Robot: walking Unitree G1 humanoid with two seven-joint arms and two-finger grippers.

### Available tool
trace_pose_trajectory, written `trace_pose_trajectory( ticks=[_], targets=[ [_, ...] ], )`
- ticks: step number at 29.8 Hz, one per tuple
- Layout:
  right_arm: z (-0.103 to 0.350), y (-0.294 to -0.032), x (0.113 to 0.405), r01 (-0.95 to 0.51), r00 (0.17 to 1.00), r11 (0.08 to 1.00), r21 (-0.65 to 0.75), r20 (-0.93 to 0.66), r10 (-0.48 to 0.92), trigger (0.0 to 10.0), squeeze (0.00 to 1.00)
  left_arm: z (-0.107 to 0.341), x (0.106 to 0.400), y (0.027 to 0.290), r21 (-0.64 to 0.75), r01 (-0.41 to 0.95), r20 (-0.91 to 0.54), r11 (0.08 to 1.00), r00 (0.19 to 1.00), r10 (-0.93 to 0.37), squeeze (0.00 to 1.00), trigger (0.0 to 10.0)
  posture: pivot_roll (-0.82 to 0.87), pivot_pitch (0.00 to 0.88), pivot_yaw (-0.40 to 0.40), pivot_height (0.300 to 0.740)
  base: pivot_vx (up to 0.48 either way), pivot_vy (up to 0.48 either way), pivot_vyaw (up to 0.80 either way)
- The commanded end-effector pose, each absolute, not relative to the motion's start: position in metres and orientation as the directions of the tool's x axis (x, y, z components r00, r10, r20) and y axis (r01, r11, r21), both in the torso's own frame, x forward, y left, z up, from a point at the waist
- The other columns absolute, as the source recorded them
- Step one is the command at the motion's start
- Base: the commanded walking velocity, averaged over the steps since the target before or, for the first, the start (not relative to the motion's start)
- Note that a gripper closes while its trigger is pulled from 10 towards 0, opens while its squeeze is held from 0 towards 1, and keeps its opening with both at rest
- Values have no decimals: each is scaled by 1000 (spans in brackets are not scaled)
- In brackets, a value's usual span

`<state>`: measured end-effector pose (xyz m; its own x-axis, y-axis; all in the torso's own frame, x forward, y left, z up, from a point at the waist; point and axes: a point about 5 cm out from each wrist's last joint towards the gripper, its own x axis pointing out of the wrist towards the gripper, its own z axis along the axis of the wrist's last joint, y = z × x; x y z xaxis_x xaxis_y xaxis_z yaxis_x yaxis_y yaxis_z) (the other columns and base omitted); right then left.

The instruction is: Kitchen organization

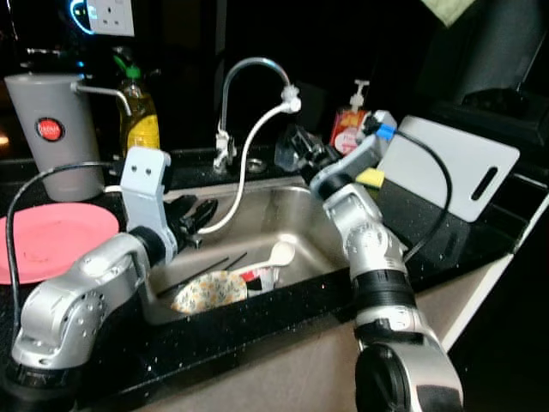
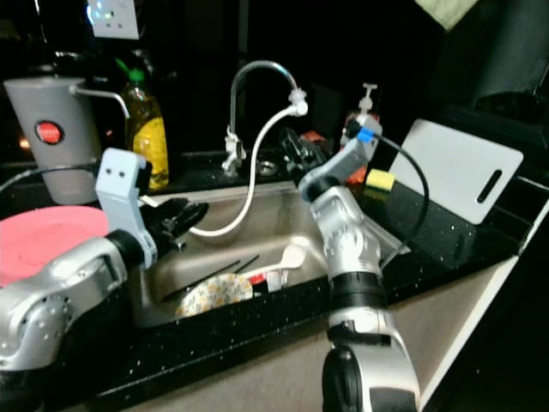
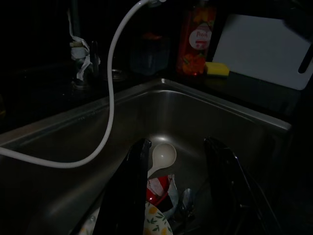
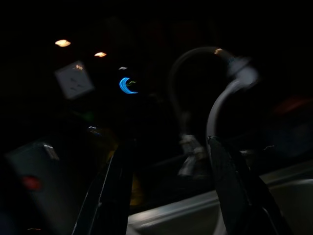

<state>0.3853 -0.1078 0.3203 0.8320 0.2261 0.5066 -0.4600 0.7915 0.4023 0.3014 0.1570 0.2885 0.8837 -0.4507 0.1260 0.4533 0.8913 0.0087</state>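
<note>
- My left gripper (image 1: 199, 216) hangs over the left side of the steel sink (image 1: 296, 199), fingers spread wide, holding nothing.
- My right gripper (image 1: 296, 146) is raised behind the sink near the faucet (image 1: 249, 73), fingers apart and empty.
- In the basin lie a white spoon (image 1: 279, 255), a floral dish (image 1: 208, 292) and, I think, dark chopsticks (image 1: 202, 273).

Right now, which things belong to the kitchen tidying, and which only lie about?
Job:
left tool, open over the sink
white spoon
floral dish
chopsticks

Lying about:
pink plate
cutting board
yellow sponge
soap bottle
</note>
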Motion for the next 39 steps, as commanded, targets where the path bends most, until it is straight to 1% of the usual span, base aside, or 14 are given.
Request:
trace_pose_trajectory(
  ticks=[1, 7, 11, 12, 14, 16, 21, 23, 25, 26, 28, 32, 35, 39],
  targets=[
    [328, -114, 380, -427, 819, 834, 349, 541, 192, 10000, 0, 290, 302, 153, 17, 467, 135, 884, 875, -465, 0, 10000, -47, 0, -76, 740, 0, 0, 0],
    [317, -122, 372, -368, 836, 863, 345, 530, 145, 10000, 0, 291, 304, 149, 13, 473, 141, 881, 872, -470, 0, 10000, -47, 0, -75, 740, 0, 0, 0],
    [301, -134, 360, -301, 868, 881, 364, 488, 94, 10000, 0, 295, 307, 151, 83, 355, 176, 931, 914, -365, 0, 10000, -45, 0, -76, 740, 0, 0, 0],
    [301, -134, 360, -301, 868, 881, 364, 488, 94, 10000, 0, 295, 307, 151, 83, 355, 176, 931, 914, -365, 0, 10000, -45, 0, -76, 740, 0, 0, 0],
    [295, -142, 352, -245, 882, 909, 336, 467, 64, 10000, 0, 297, 307, 154, 131, 267, 204, 955, 935, -289, 0, 10000, -48, 0, -72, 740, 0, 0, 0],
    [295, -142, 352, -245, 882, 909, 336, 467, 64, 10000, 0, 297, 307, 154, 131, 267, 204, 955, 935, -289, 0, 10000, -48, 0, -72, 740, 0, 0, 0],
    [290, -152, 347, -179, 886, 936, 302, 463, 20, 10000, 0, 286, 310, 156, 136, 173, 155, 975, 969, -193, 0, 10000, -43, 0, -55, 740, 0, 0, 0],
    [287, -162, 347, -129, 892, 941, 312, 451, -27, 10000, 0, 277, 314, 157, 206, 118, 114, 972, 983, -143, 0, 10000, -43, 0, -47, 740, 0, 0, 0],
    [285, -165, 346, -113, 896, 942, 317, 443, -42, 10000, 0, 271, 315, 157, 301, 119, 76, 946, 986, -148, 0, 10000, -42, 0, -45, 740, 0, 0, 0],
    [285, -165, 346, -113, 896, 942, 317, 443, -42, 10000, 0, 271, 315, 157, 301, 119, 76, 946, 986, -148, 0, 10000, -42, 0, -45, 740, 0, 0, 0],
    [283, -163, 344, -113, 899, 943, 313, 436, -37, 10000, 0, 268, 315, 162, 405, 123, 42, 906, 987, -153, 0, 10000, -38, 0, -43, 740, 0, 0, 0],
    [282, -162, 342, -112, 902, 944, 311, 430, -35, 10000, 0, 268, 315, 171, 473, 106, 11, 875, 992, -126, 0, 10000, -33, 0, -43, 740, 0, 0, 0],
    [281, -160, 343, -118, 907, 944, 308, 420, -23, 10000, 0, 256, 313, 198, 621, 84, -106, 779, 994, -22, 0, 10000, -24, 3, -48, 740, 0, 0, 0],
    [280, -158, 343, -123, 909, 945, 304, 417, -16, 10000, 0, 252, 312, 213, 682, 60, -139, 729, 989, 49, 0, 10000, -21, 0, -46, 740, 0, 0, 0]
  ],
)
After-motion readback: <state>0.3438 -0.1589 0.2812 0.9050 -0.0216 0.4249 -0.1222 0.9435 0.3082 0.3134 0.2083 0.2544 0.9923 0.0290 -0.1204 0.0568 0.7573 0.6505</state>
